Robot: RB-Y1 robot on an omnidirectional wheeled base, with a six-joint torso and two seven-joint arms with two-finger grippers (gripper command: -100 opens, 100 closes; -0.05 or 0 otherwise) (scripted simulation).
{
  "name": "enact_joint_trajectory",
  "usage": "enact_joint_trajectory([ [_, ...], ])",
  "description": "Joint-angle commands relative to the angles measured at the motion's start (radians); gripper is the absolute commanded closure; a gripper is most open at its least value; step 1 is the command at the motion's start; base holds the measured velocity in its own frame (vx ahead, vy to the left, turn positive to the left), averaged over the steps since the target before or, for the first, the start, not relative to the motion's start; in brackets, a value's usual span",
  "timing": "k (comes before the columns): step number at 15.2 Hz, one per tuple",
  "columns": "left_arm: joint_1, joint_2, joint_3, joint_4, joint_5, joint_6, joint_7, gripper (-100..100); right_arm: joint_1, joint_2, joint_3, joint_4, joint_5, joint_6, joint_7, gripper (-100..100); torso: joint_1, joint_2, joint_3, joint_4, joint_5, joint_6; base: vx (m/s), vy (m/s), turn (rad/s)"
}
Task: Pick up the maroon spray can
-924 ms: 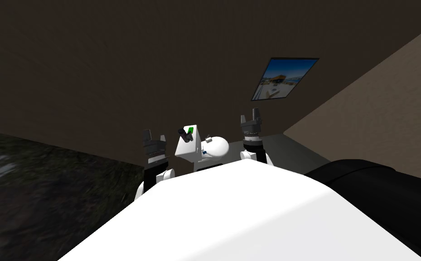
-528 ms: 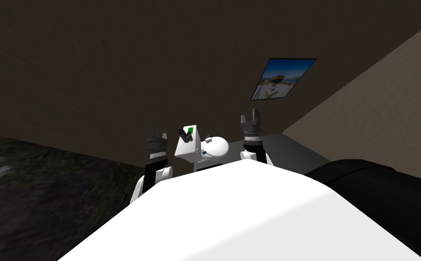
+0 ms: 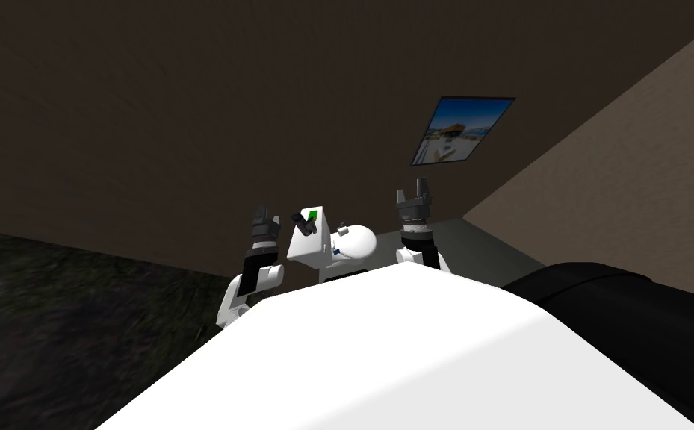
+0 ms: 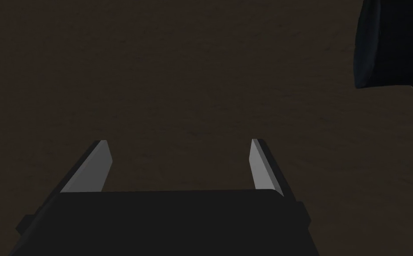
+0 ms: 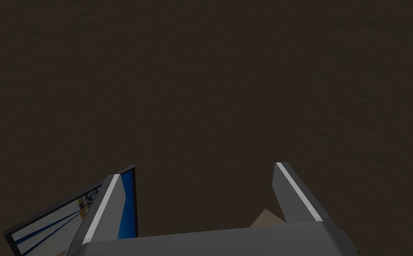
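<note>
The head view has both arms raised side by side before a dark brown wall [image 3: 188, 112]. The left gripper [image 3: 264, 213] is turned edge-on and sits lower. The right gripper [image 3: 412, 190] is higher, below a framed picture [image 3: 461, 131] that hangs near the wall's right edge, where a tan wall [image 3: 636, 164] meets it.

The left wrist view adds what the head view cannot: the left gripper [image 4: 178, 141] has its jaws spread wide with nothing between them, facing that flat brown wall. A black shape [image 4: 394, 44] that I cannot name sits beyond the fingers, off to one side. The right gripper [image 5: 196, 170] is also spread and empty.

Low in the head view, a mottled dark floor [image 3: 61, 321] lies on the left and a black bulk [image 3: 636, 321] on the right. Where the can is, I cannot tell.
</note>
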Motion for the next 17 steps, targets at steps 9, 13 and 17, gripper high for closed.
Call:
enact_joint_trajectory([
  [9,-0.173,0.061,0.016,0.107,0.026,0.186,0.036,-100,0.000,0.000,0.000,0.000,0.000,0.000,0.000,0,0.000,0.000,0.000,0.000,0.000,0.000,0.000,0.001,-0.024],
  [13,-0.230,0.073,0.020,0.140,0.033,0.257,0.046,-100,0.000,0.000,0.000,0.000,0.000,0.000,0.000,0,-0.001,0.000,0.000,0.000,0.000,0.000,-0.002,0.000,-0.033],
  [17,-0.283,0.084,0.024,0.176,0.041,0.323,0.056,-100,0.000,0.000,0.000,0.000,0.000,0.000,0.000,0,-0.001,0.000,0.000,0.000,0.000,0.000,-0.003,-0.001,-0.026],
])
